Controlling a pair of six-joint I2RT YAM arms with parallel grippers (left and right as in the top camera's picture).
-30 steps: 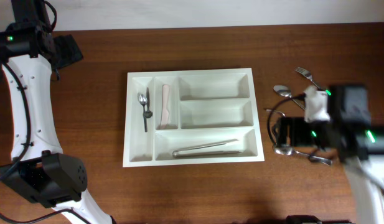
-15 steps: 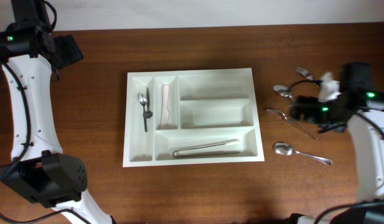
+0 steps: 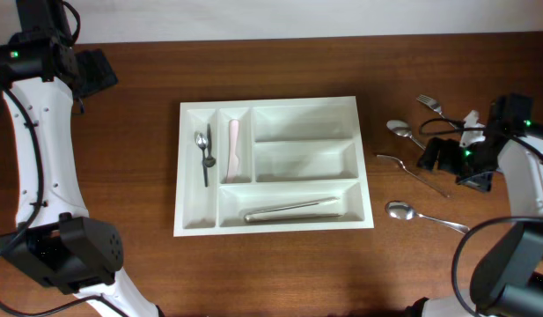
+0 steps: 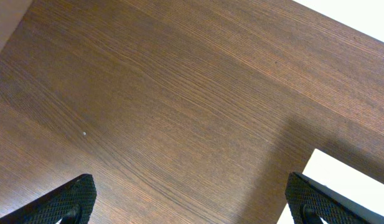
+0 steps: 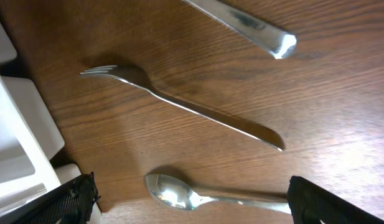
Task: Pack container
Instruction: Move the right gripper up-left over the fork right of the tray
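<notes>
There, the large white rectangular plastic cutlery tray [image 3: 306,123] lay well left of the right claw [image 3: 454,164], which was spread wide and empty.

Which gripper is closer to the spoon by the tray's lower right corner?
Right. The right gripper is just up-right of the spoon; the left gripper is beyond the tray's opposite corner.

likely a robotics lab. left arm [image 3: 35,150] and right arm [image 3: 528,176] flank a wooden table [image 3: 121,255] bearing a cutlery tray [image 3: 304,141].
</notes>
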